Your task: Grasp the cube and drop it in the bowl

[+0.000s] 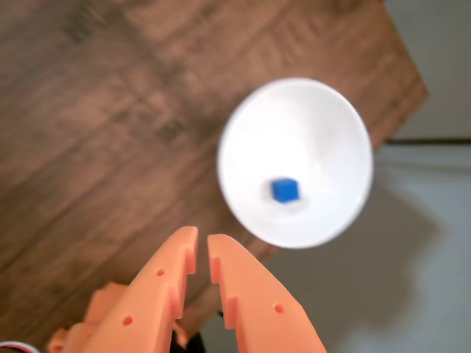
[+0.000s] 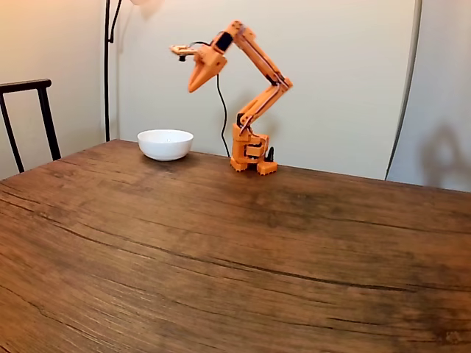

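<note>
- The dark brown wooden table (image 2: 243,250) with heavy grain spreads across the fixed view; its far corner shows in the wrist view, with grey floor beyond the edge.
- The orange five-joint arm (image 2: 259,103) stands on its base at the far side of the table, folded upward, its upper link reaching to the left of the fixed view, high above the tabletop.
- A dark chair back (image 2: 29,110) stands at the left edge of the fixed view, next to a thin black lamp pole (image 2: 107,66).
- The round, glossy white bowl (image 2: 165,144) sits on the table near the corner, to the left of the arm's base in the fixed view, below the raised gripper.
- The orange two-finger gripper (image 1: 203,243) hangs in the air above the bowl, its fingers drawn nearly together with only a thin slit between the tips, and nothing between them.
- The tiny bright-blue cube (image 1: 285,190) lies inside the bowl, on its bottom.
</note>
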{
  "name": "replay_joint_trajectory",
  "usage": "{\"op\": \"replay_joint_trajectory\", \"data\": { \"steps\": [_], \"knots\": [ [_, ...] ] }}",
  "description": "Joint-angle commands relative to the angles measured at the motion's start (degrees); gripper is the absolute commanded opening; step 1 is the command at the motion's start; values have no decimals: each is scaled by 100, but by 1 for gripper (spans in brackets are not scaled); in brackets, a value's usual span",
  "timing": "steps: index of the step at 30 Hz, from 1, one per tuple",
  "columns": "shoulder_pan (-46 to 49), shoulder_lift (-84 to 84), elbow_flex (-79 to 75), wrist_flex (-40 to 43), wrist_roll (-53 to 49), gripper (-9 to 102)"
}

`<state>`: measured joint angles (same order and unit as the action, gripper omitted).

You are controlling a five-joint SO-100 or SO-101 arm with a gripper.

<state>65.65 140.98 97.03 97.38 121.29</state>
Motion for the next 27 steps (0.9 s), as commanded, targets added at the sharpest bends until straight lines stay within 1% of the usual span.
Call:
{"op": "replay_joint_trajectory", "data": {
  "steps": [1,7,12,16,20,27],
  "knots": [
    [-431,677,439,264,-369,0],
    [-1327,2162,1538,255,-782,0],
    [-1890,3419,2259,255,-826,0],
    [-2514,4236,2848,211,-1125,0],
    [-3322,4939,3612,-431,-1204,0],
    [-4447,4948,4869,-1784,-1230,0]
  ]
}}
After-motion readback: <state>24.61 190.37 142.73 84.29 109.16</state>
